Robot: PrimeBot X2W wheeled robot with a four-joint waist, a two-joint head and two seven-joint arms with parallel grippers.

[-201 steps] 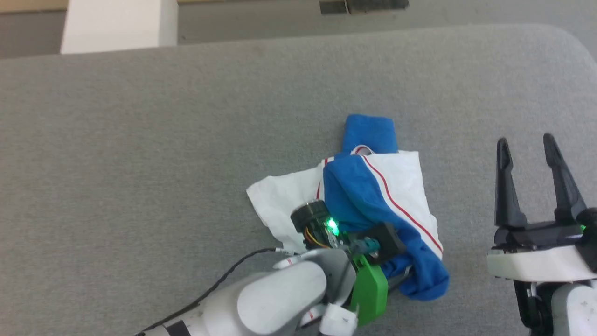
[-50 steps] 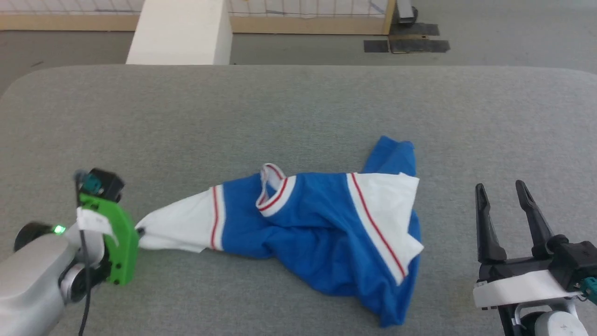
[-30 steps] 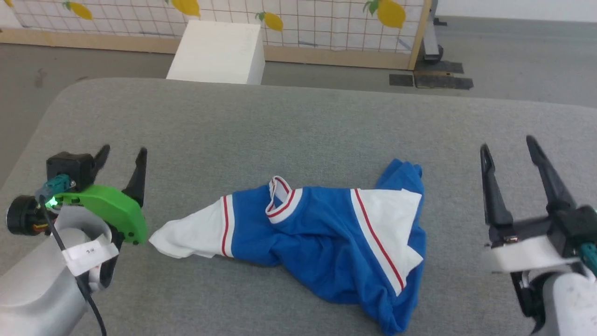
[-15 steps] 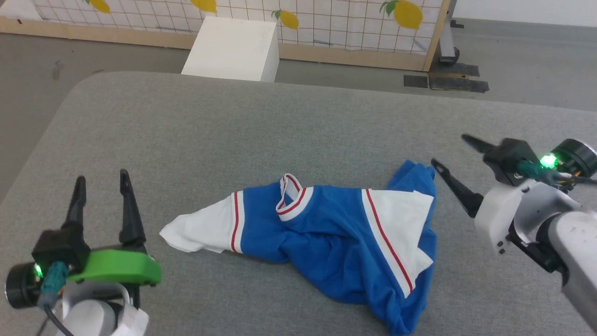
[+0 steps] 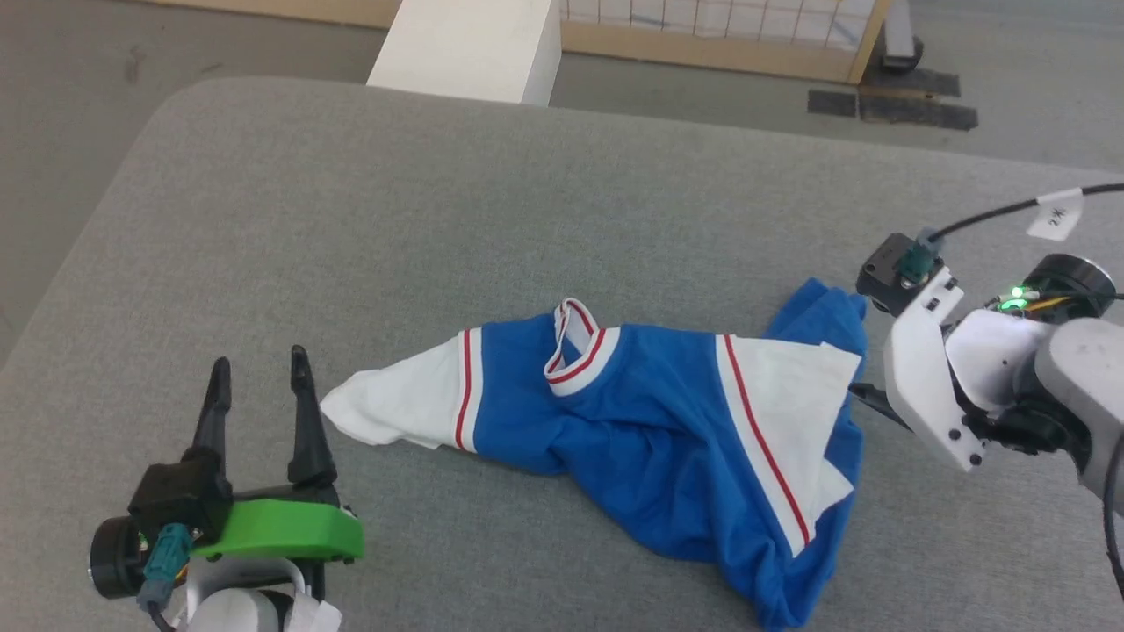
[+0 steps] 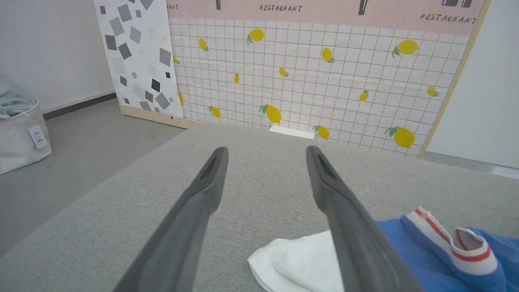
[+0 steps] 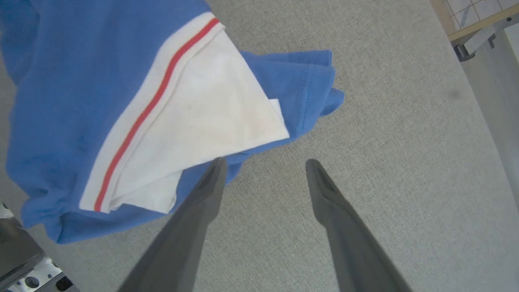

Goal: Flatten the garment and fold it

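Garment: I am watching the blue T-shirt (image 5: pixel 650 421) lying rumpled on the grey padded table (image 5: pixel 439 219), a little to my right of its middle and not flattened.
Left sleeve: one white sleeve with a red stripe is stretching out toward my left side, its tip lying just beside the left gripper (image 5: pixel 260 358).
Collar: the white, red-striped neck band is standing up in a loop near the middle of the shirt.
Right sleeve: the other white sleeve is lying folded over the blue body, and a blue corner is poking out past it toward my right arm.
Near edge: a blue fold is bunching up at the shirt's nearest end.
Left jaws: they are standing wide apart, holding nothing, with grey table and the tip of the white sleeve between them in the left wrist view.
Right gripper (image 7: pixel 265 161): it is hovering at the shirt's right edge, angled toward the cloth.
Right jaws: they are spread apart and empty; one finger is overlapping the blue edge below the white sleeve, and I cannot tell whether it is touching.
Background: a white block (image 5: pixel 474 44) is standing beyond the table, in front of a lemon-patterned panel (image 6: pixel 308 81).
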